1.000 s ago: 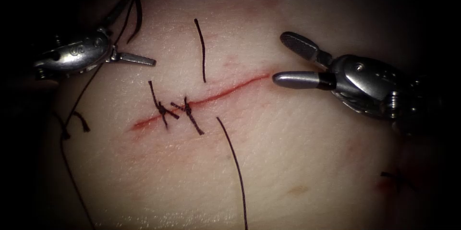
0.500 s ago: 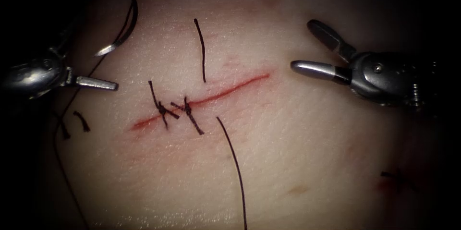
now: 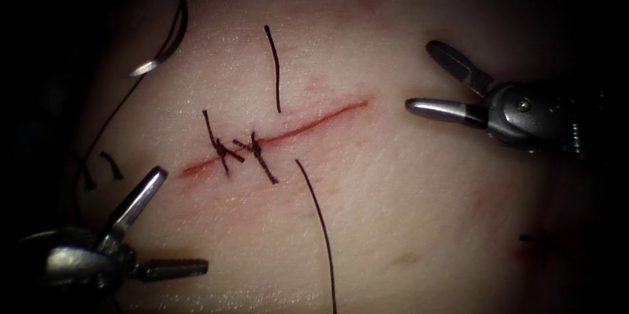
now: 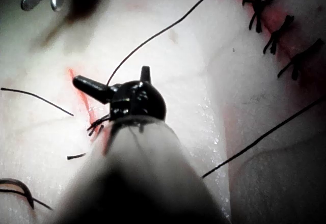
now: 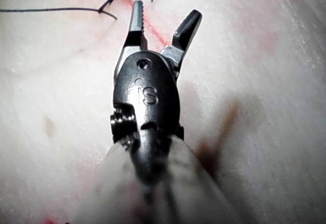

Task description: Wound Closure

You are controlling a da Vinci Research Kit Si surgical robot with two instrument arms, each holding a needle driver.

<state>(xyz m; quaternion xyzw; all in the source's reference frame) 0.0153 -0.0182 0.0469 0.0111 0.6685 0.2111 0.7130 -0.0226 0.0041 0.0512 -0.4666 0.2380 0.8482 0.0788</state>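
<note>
My left arm's silver needle driver sits low, left of the red cut in the pale tissue, jaws spread, gripping nothing. My right arm's steel tool hovers just past the cut's right end, jaws parted, empty. The curved silver needle lies free on the tissue, upper left, dark thread trailing from it. Two black knotted stitches cross the cut's left part.

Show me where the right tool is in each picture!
Endoscope view: the right tool, open and empty, sits just right of the cut.
Left wrist view: the right tool lies beyond the cut's far end.
Right wrist view: the right tool points at the cut.
Shared landmark: the cut.
The left tool is open and empty; the needle lies on the tissue, left of the cut.
</note>
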